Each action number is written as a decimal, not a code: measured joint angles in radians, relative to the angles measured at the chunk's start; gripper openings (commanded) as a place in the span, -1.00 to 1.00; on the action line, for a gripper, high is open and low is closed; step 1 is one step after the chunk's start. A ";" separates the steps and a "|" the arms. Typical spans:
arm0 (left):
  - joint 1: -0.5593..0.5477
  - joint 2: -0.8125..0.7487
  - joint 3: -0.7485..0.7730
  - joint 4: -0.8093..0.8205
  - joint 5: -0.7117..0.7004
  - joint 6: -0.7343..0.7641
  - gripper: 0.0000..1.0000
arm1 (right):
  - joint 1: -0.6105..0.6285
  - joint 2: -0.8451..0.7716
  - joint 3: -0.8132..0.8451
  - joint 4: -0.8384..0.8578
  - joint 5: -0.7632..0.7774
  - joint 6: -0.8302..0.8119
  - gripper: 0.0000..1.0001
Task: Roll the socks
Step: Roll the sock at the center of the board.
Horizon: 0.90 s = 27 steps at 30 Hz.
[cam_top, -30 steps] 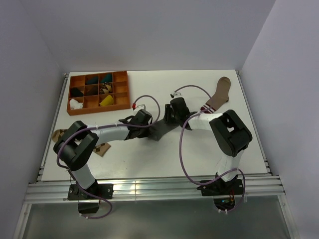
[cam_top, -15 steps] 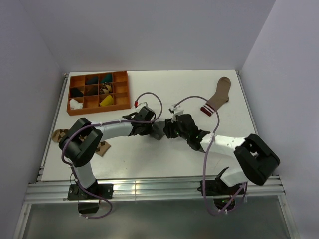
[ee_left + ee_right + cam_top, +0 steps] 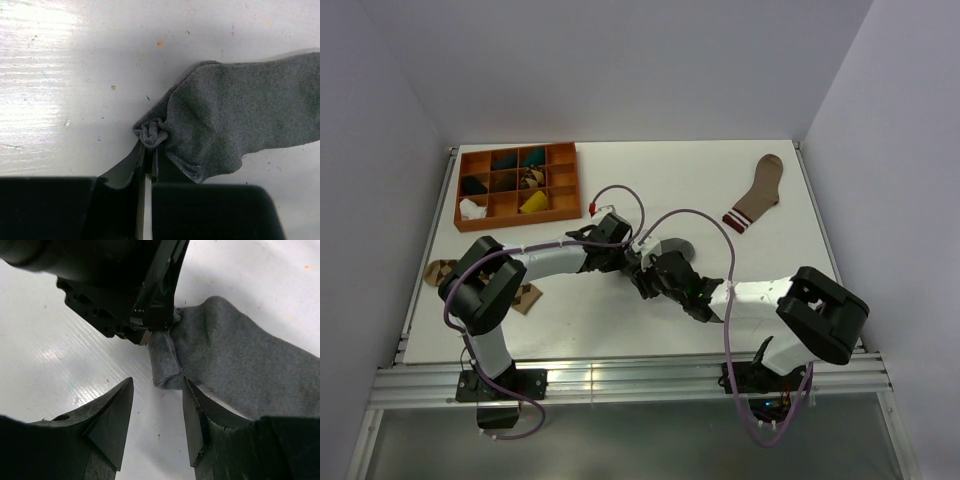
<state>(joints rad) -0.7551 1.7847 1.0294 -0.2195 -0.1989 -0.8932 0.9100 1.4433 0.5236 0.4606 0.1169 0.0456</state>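
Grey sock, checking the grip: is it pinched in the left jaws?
Yes: the left gripper, jaws shut, bunches the grey sock at its edge.

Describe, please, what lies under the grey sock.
Only white table shows around the grey sock; the shut left tool pinches its bunched tip. Anything beneath the fabric is covered.

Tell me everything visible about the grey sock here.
The grey sock is plain knit fabric, lying mostly flat on the white table. One end is bunched into a small knot, pinched by the shut left gripper. A narrow folded flap sits beside that pinch. The open right gripper hovers at the flap.
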 measured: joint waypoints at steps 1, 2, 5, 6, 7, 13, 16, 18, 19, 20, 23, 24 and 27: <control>0.000 0.000 0.000 0.000 0.000 -0.003 -0.99 | 0.003 0.013 0.000 0.005 0.001 -0.004 0.03; 0.000 0.000 0.000 0.000 0.000 -0.004 -0.99 | 0.005 0.022 0.000 0.009 0.001 -0.010 0.02; 0.002 0.000 0.000 -0.002 0.003 -0.011 -0.99 | 0.007 0.040 0.000 0.021 0.000 -0.030 0.02; 0.002 0.000 0.000 -0.002 0.004 -0.011 -0.99 | 0.007 0.044 0.001 0.027 0.000 -0.035 0.02; 0.002 0.000 0.000 -0.002 0.006 -0.011 -0.99 | 0.007 0.050 0.003 0.034 0.000 -0.040 0.02; 0.007 0.000 0.001 -0.003 0.019 -0.015 -0.99 | 0.013 0.110 0.021 0.079 0.002 -0.048 0.02; 0.007 0.000 0.001 -0.003 0.027 -0.018 -0.99 | 0.015 0.130 0.021 0.096 0.008 -0.048 0.00; 0.007 0.000 0.001 -0.003 0.035 -0.021 -0.99 | 0.015 0.144 0.022 0.113 0.014 -0.048 -0.01; 0.007 0.000 0.001 -0.003 0.039 -0.022 -0.99 | 0.015 0.156 0.024 0.120 0.016 -0.048 -0.06; 0.007 0.000 0.001 -0.003 0.043 -0.024 -0.99 | 0.015 0.166 0.028 0.124 0.019 -0.048 -0.07; 0.007 0.000 0.001 -0.004 0.050 -0.032 -0.99 | 0.015 0.193 0.033 0.124 0.022 -0.048 -0.15; 0.007 0.000 0.001 -0.005 0.053 -0.035 -0.99 | 0.016 0.200 0.033 0.124 0.024 -0.048 -0.18; 0.007 0.000 0.001 -0.006 0.057 -0.042 -0.99 | 0.018 0.219 0.034 0.125 0.033 -0.047 -0.35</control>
<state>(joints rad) -0.7483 1.7847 1.0302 -0.2260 -0.1421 -0.9348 0.9283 1.6623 0.5575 0.5858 0.1497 -0.0017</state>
